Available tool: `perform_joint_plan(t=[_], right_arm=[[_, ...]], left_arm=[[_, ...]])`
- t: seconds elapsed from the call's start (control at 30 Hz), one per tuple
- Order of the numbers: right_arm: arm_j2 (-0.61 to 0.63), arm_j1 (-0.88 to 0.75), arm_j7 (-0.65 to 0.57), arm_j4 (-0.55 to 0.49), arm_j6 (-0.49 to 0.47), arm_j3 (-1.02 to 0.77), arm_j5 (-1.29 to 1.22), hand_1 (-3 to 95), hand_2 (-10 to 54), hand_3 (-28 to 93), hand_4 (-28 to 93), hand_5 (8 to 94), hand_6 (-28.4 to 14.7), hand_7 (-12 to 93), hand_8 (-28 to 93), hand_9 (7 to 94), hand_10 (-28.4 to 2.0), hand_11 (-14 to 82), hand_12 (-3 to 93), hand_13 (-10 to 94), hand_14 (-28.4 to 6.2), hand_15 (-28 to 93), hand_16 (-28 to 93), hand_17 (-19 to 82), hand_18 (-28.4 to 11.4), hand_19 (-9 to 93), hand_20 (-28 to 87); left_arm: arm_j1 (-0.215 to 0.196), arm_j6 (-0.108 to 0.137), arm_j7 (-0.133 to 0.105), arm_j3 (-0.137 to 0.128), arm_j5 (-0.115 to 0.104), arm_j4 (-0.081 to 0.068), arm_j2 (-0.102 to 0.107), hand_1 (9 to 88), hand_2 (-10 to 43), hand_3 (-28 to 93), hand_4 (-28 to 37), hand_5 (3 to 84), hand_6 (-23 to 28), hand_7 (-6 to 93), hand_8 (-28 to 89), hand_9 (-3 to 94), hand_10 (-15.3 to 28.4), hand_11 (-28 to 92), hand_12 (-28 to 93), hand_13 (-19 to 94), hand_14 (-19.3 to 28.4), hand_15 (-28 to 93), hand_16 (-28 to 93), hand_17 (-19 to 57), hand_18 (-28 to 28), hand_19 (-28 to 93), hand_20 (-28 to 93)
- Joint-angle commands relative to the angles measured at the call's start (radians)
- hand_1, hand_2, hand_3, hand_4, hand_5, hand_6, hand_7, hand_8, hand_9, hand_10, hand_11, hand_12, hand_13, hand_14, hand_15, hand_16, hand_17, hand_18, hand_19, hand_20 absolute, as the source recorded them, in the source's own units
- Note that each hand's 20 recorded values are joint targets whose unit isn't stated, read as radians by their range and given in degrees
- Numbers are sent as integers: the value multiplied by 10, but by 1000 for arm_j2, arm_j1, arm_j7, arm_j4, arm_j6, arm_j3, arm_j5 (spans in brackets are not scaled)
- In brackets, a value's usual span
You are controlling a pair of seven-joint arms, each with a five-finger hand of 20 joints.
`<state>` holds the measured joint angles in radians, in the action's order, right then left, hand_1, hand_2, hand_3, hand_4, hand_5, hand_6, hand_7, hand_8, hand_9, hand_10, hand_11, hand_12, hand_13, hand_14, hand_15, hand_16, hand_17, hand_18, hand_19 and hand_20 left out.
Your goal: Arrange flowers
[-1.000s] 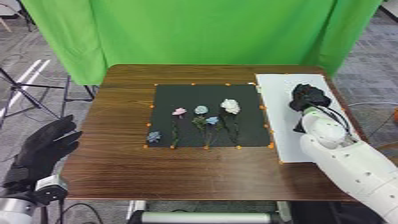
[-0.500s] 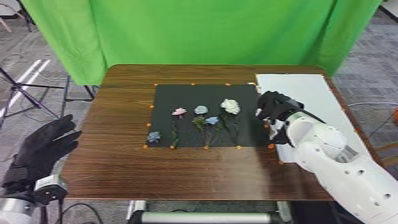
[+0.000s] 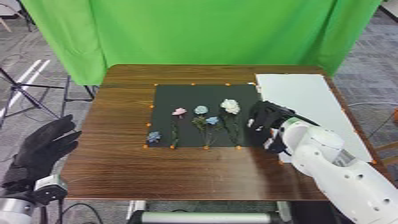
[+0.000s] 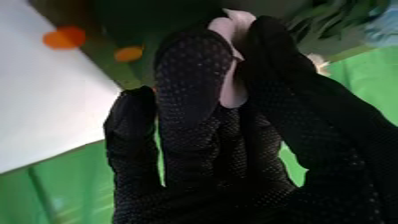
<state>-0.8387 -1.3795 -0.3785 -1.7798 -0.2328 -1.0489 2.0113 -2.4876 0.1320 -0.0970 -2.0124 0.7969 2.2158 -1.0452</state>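
Observation:
My right hand [image 3: 272,119] is over the right edge of the black mat [image 3: 200,91], beside the white flower [image 3: 231,106]. In the right wrist view, my right hand [image 4: 200,145] pinches a pale pinkish-white thing [image 4: 233,90] between thumb and fingers; what it is I cannot tell. A pink flower [image 3: 179,111], a pale blue-green flower [image 3: 201,109] and a blue flower [image 3: 211,120] lie on the mat with their stems toward the near edge. A small blue-grey bloom [image 3: 154,136] sits at its near left corner. My left hand [image 3: 37,150] is open, left of the table.
A white board [image 3: 298,90] lies along the table's right side, with orange markers around it and the mat. Brown wooden tabletop [image 3: 115,165] surrounds the mat's left and near sides. A green curtain [image 3: 213,30] hangs behind, and a tripod [image 3: 27,85] stands at the left.
My right hand has moved left from above the white board to the mat's right edge, and a pale bit now shows at its fingers. My left hand and the flowers have not moved.

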Motion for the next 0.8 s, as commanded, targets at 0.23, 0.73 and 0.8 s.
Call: perform_joint_plan(t=[0.23, 0.73, 0.8], right_arm=[[18, -20, 95, -5, 74, 26, 133, 486, -95, 780, -283, 621, 14, 507, -14, 775, -60, 168, 476, 764, 21, 382, 422, 306, -161, 767, 477], [39, -51, 115, -27, 79, 15, 216, 301, -95, 863, -283, 451, 2, 367, -189, 491, -95, 276, 230, 525, -61, 412, 215, 181, -175, 706, 459], [41, -58, 118, -32, 81, 9, 205, 295, -95, 862, -283, 440, -1, 361, -187, 481, -99, 268, 228, 519, -61, 410, 212, 174, -177, 702, 458]], left_arm=[[-16, -8, 9, -5, 1, 7, -9, 275, 9, 721, -267, 306, 27, 242, -125, 258, 113, 247, 156, 215, 142, 324, 7, -83, 194, 433, 88], [-7, -17, 18, -6, 0, 0, 0, 274, 9, 721, -265, 305, 27, 242, -124, 258, 112, 247, 155, 215, 141, 324, 7, -83, 194, 434, 87], [-7, -19, 18, -7, 2, -1, 1, 274, 8, 721, -266, 305, 27, 242, -124, 258, 112, 246, 154, 215, 141, 324, 7, -83, 194, 434, 87]])
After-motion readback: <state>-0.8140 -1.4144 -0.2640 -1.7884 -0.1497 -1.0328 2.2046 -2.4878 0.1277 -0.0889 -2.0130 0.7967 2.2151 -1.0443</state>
